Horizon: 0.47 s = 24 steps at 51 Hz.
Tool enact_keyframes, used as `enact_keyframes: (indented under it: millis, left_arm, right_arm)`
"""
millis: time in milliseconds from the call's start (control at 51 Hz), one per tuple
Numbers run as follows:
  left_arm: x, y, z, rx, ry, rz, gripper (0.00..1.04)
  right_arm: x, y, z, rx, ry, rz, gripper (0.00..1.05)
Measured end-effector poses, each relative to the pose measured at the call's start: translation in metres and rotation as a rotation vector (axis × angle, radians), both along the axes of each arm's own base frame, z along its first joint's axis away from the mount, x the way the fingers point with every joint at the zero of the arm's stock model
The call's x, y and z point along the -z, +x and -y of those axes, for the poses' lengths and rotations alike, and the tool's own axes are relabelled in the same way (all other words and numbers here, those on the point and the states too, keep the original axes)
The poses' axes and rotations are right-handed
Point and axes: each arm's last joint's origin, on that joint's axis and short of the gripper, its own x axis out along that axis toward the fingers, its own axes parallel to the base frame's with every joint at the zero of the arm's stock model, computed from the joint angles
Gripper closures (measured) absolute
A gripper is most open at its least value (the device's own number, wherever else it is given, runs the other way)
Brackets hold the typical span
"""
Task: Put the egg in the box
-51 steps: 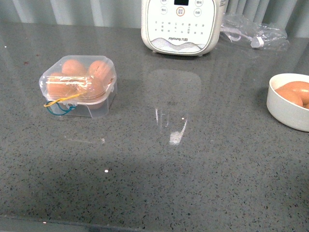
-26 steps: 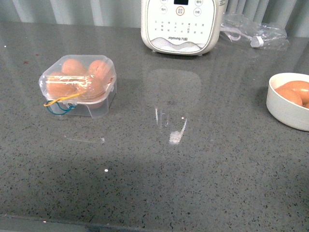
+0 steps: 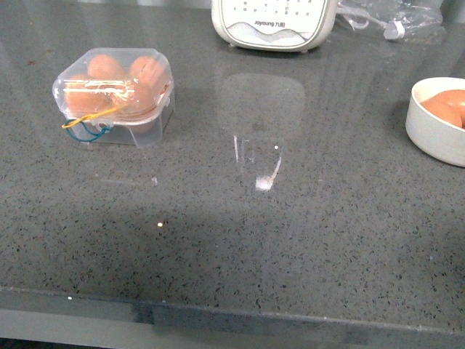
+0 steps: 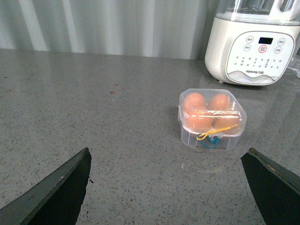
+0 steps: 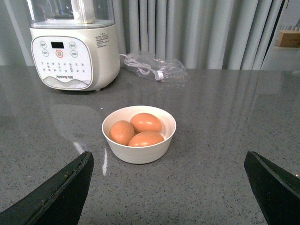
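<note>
Even, fairly bright indoor light, cool tone, all three views. Front view: grey countertop glossy, white glare spot at centre, pale mirror image of the white appliance just in front of it; broad soft dark shadow band across the near part. Clear box lid shows streaky highlights, eggs inside slightly hazy. Wrist views sharp at mid-distance; dark finger tips at the lower corners soft, out of focus. Bowl casts a faint shadow, with a vertical glare streak beside it. Plastic bag glints. No motion blur.
</note>
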Motion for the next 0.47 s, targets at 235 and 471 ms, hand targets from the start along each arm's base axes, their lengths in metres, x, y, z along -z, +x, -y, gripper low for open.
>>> enact_keyframes:
  millis: [235,471]
  left_arm:
    - [0.0,0.0,0.0,0.0,0.0,0.0,0.07]
    - [0.0,0.0,0.0,0.0,0.0,0.0,0.07]
  right_arm:
    - [0.0,0.0,0.0,0.0,0.0,0.0,0.07]
    - [0.0,0.0,0.0,0.0,0.0,0.0,0.07]
